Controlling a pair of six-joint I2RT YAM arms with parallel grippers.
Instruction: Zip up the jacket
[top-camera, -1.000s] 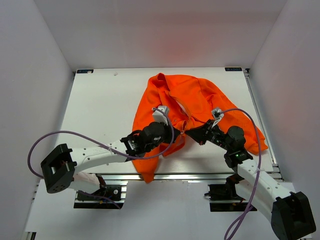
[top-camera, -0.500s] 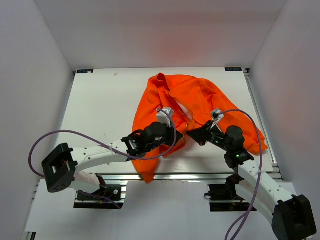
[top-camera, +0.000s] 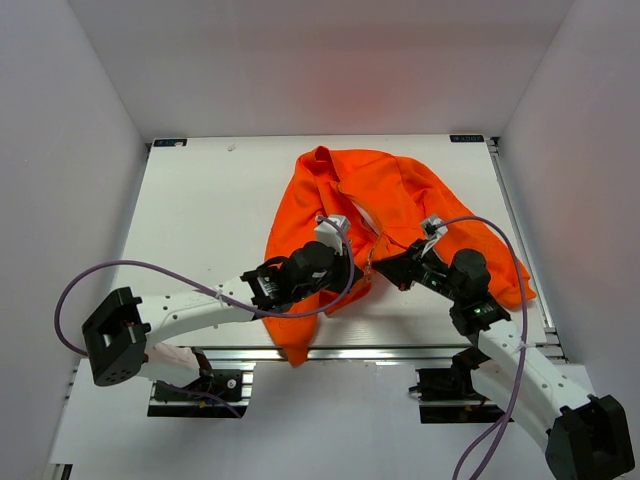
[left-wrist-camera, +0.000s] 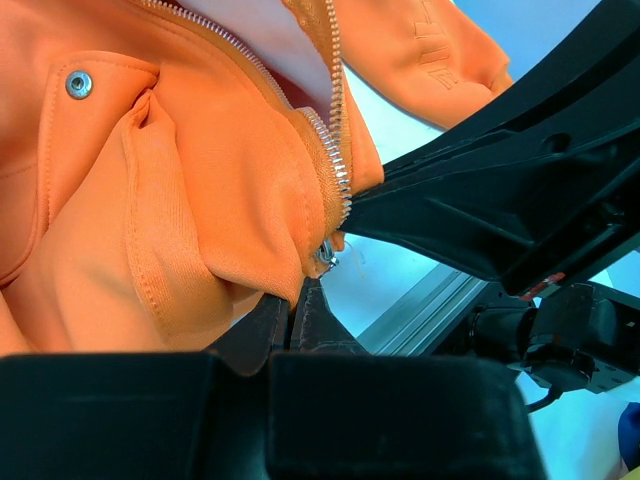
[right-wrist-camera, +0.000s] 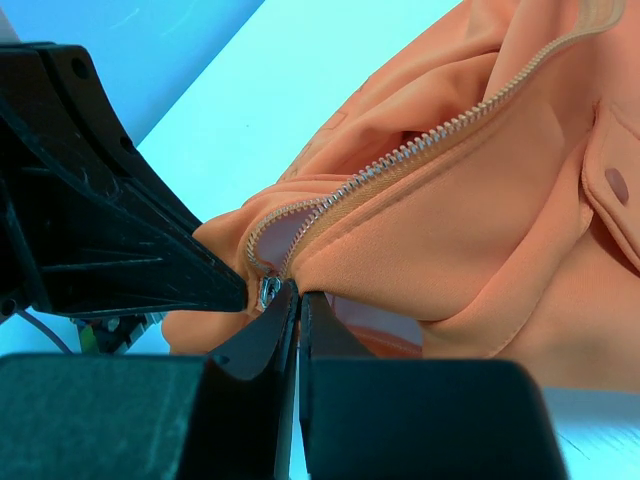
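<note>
– Left gripper has nudged slightly down the overhead view since a second ago. It's pinched tight on the hem, just under the slider. Right gripper is clamped narrow right beside it.
– Which one has the pull?
– Can't tell, fabric hides it. I'd keep the hem taut and draw the slider straight along the teeth, slowly. The jacket lies crumpled, just right of centre on the table.

Bright, even light fills the overhead view, with faint shadows and an orange tint from the jacket on the back wall. Both wrist views carry a cyan cast. The left gripper looks dark and soft, while the zipper teeth beyond the fingertips are crisp.
</note>
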